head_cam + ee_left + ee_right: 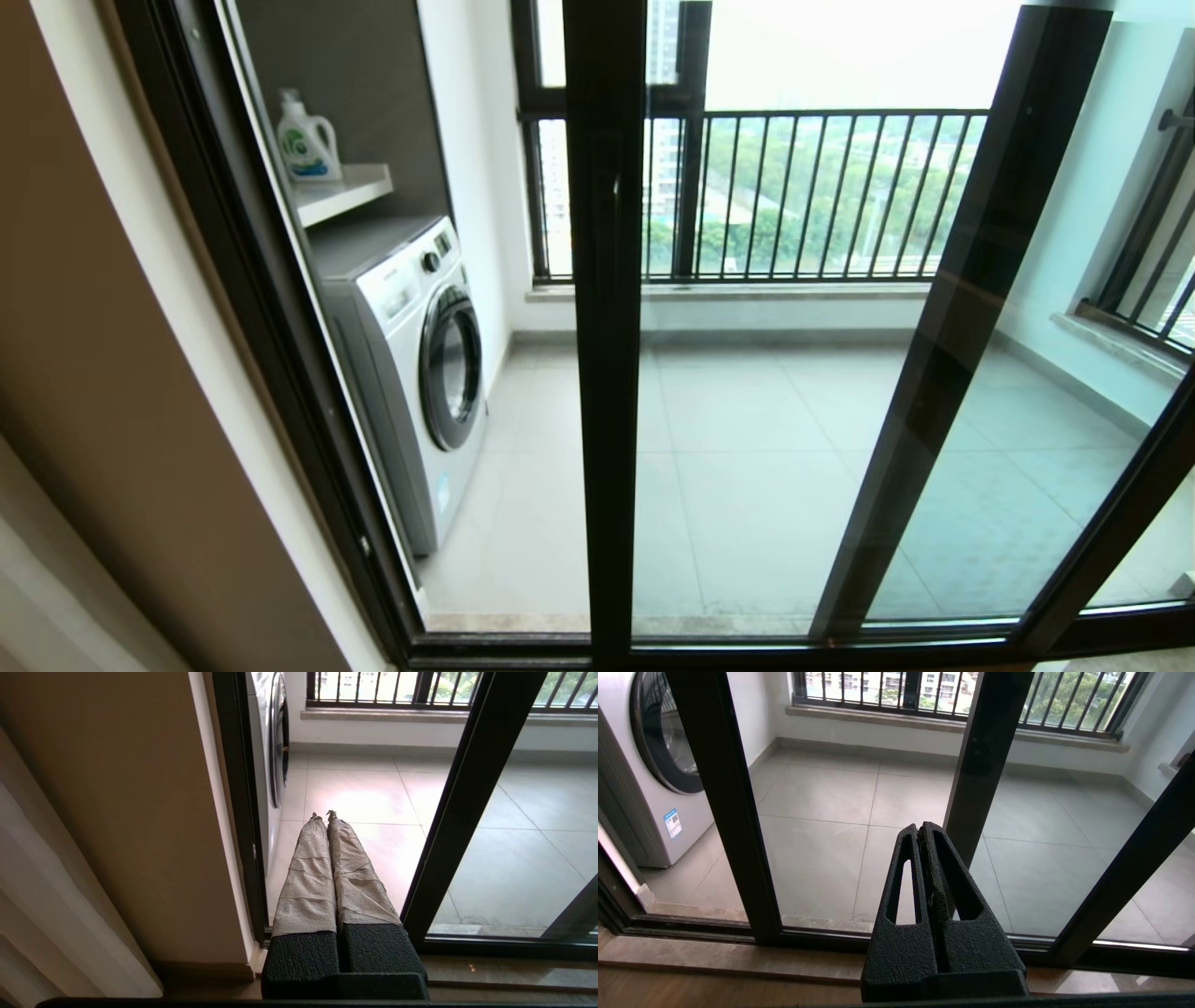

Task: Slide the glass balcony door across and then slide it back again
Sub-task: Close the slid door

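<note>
The glass balcony door [605, 373] stands partly slid across, its black handled upright near the middle of the head view and the small bar handle [616, 201] on it. An open gap lies between that upright and the left door frame [280, 373]. Neither gripper shows in the head view. My left gripper [324, 814], its fingers wrapped in beige tape, is shut and empty, low in front of the gap, left of the door upright [448, 835]. My right gripper [923, 826] is shut and empty before the glass, right of the door upright [724, 812].
A second black-framed glass panel [962, 373] stands to the right. On the balcony a white washing machine [411, 373] sits at the left under a shelf [345, 191] with a detergent bottle [306, 140]. A barred railing [822, 187] closes the far side. A beige wall [93, 373] flanks the left frame.
</note>
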You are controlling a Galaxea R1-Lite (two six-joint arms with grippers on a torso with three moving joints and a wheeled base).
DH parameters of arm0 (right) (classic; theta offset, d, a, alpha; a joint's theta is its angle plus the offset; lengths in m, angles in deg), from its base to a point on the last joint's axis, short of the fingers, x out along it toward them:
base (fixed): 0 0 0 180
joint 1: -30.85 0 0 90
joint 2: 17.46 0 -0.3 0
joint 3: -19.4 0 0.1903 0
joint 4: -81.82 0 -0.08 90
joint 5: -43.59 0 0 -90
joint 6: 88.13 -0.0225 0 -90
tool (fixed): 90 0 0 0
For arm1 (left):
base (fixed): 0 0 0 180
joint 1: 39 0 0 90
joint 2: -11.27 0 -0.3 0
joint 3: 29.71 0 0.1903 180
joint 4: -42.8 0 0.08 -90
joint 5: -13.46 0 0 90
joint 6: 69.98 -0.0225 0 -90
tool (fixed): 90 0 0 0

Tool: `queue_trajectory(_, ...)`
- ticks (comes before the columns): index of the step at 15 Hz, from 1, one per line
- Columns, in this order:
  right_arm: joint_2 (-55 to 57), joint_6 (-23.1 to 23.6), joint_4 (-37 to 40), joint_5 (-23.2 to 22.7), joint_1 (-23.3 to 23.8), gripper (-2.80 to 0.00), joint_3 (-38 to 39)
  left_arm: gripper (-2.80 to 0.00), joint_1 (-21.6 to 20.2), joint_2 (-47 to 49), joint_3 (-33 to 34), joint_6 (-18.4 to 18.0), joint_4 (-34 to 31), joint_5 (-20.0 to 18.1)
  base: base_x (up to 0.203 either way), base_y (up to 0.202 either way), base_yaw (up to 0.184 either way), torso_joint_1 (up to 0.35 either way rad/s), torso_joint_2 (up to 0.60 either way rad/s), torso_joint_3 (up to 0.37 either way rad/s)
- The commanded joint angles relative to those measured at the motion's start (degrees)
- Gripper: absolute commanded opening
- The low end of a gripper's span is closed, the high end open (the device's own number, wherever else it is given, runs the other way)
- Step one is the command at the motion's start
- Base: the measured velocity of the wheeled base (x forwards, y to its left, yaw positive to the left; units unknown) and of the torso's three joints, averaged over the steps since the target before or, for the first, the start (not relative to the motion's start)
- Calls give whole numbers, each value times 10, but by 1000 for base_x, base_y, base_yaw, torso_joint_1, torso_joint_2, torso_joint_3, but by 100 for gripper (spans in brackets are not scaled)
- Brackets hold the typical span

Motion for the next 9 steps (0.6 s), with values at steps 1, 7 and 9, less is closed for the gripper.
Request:
queue_trajectory(1,2,-24,4,2,0,-280,6,-280,0,0,0,0,0,0,0,0,0,0,0,0)
queue_trajectory(7,1,-29,-2,2,-1,-280,8,-280,0,0,0,0,0,0,0,0,0,0,0,0)
queue_trajectory(9,1,-29,-2,2,-1,-280,8,-280,0,0,0,0,0,0,0,0,0,0,0,0)
